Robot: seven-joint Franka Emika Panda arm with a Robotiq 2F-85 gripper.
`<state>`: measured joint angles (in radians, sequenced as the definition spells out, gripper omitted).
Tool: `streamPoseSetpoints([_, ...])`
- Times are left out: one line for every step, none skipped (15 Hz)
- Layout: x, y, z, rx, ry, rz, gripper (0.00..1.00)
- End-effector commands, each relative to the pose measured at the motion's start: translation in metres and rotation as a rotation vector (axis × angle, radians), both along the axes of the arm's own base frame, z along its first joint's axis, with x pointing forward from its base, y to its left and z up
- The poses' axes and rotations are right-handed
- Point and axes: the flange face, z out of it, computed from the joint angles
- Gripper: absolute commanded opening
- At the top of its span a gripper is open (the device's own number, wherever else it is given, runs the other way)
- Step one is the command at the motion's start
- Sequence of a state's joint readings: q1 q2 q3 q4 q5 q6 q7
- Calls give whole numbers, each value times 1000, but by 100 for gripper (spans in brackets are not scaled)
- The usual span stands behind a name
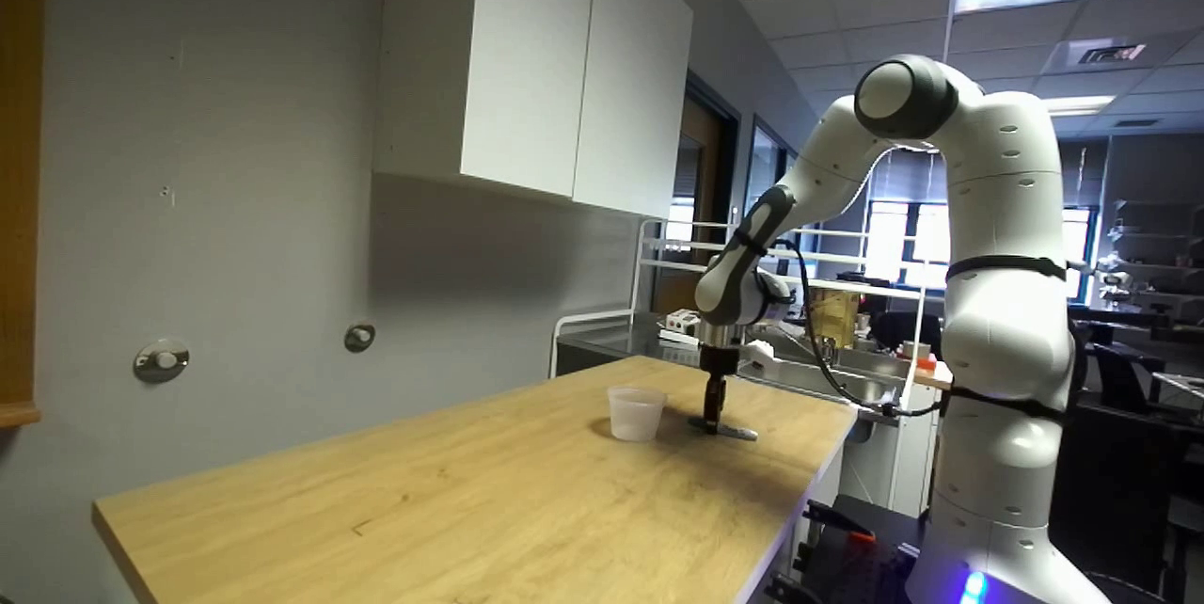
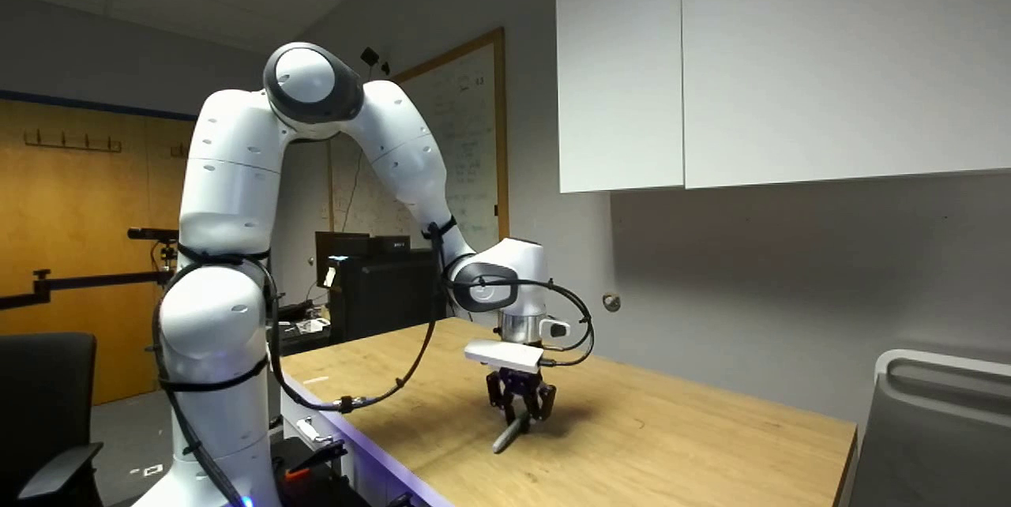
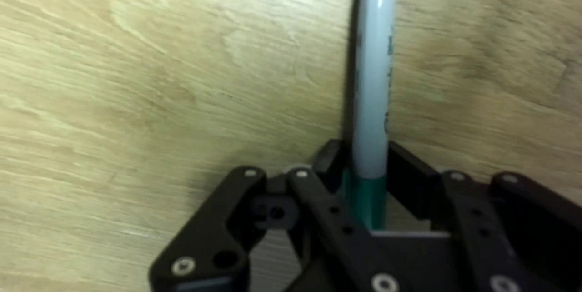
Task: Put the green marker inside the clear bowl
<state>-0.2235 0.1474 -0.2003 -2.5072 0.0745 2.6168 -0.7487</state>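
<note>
The green marker [image 3: 373, 78] has a pale grey barrel and a green cap and lies on the wooden table. It also shows in both exterior views [image 1: 739, 433] [image 2: 509, 436]. My gripper [image 3: 366, 158] points straight down at the table, with its fingertips nearly together on both sides of the marker where the cap meets the barrel. It is still closing on the marker; a dark shadow fills the narrow strip at the left finger. The clear bowl [image 1: 636, 414] stands upright beside my gripper in an exterior view. It is out of sight in the wrist view and cannot be made out in the other exterior view.
The wooden table [image 1: 451, 510] runs along the wall. White wall cabinets [image 1: 536, 68] hang above its back side. A white metal rack [image 1: 649, 251] and a sink [image 1: 851, 383] are past its far end. A black cable [image 2: 419, 373] loops from the arm.
</note>
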Motion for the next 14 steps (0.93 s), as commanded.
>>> streamPoseSetpoints([11, 2, 5, -14, 12, -30, 13])
streamPoseSetpoints([14, 5, 9, -28, 4, -55, 9])
streamPoseSetpoints([16, 8, 13, -40, -10, -86, 12])
streamPoseSetpoints([20, 12, 19, -52, -30, -133, 6])
streamPoseSetpoints([23, 16, 25, -53, -44, -169, 6])
streamPoseSetpoints([28, 21, 33, -57, -64, -223, 5])
streamPoseSetpoints([31, 26, 41, -65, -90, -273, 6])
streamPoseSetpoints([35, 31, 50, -72, -116, -316, 6])
streamPoseSetpoints([39, 36, 60, -82, -151, -356, 6])
streamPoseSetpoints([42, 39, 70, -101, -192, -393, 6])
streamPoseSetpoints([45, 40, 79, -121, -234, -420, 6])
streamPoseSetpoints([48, 38, 88, -143, -270, -450, 6])
streamPoseSetpoints([51, 39, 97, -164, -301, -475, 6])
streamPoseSetpoints([53, 37, 106, -188, -328, -502, 6])
